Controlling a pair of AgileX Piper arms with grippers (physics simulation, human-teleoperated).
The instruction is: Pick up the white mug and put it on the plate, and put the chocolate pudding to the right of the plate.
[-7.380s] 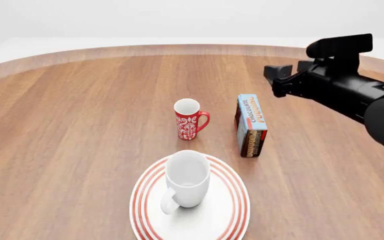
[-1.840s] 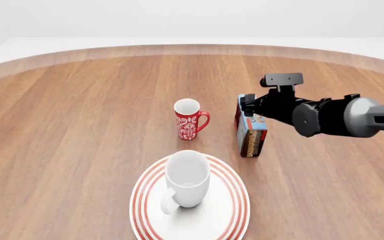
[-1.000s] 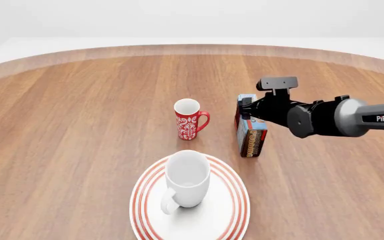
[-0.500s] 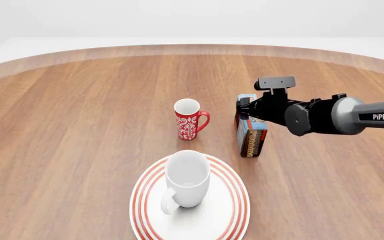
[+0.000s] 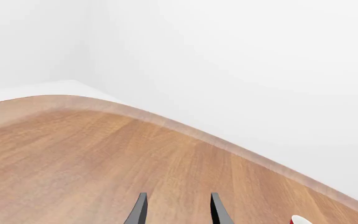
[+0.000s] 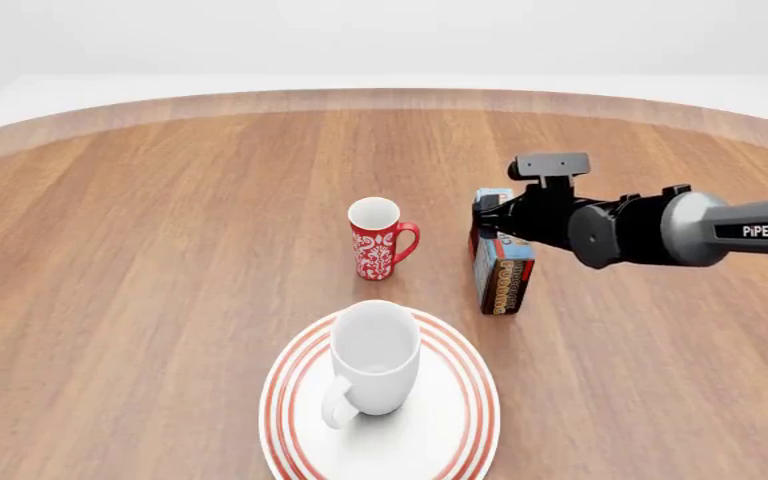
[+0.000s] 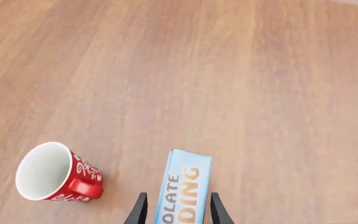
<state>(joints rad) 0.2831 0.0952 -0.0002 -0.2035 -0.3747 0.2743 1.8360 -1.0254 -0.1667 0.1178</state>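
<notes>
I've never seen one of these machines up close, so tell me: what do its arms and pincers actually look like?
The right arm is a smooth grey tube with "PiPER" printed on it in white, ending in black rounded joints and a small black box on top. The right gripper and the left gripper each have two thin, dark, pointed fingers. No loose cables show. Of the left arm, only a dark sliver shows at the front view's edge.
</notes>
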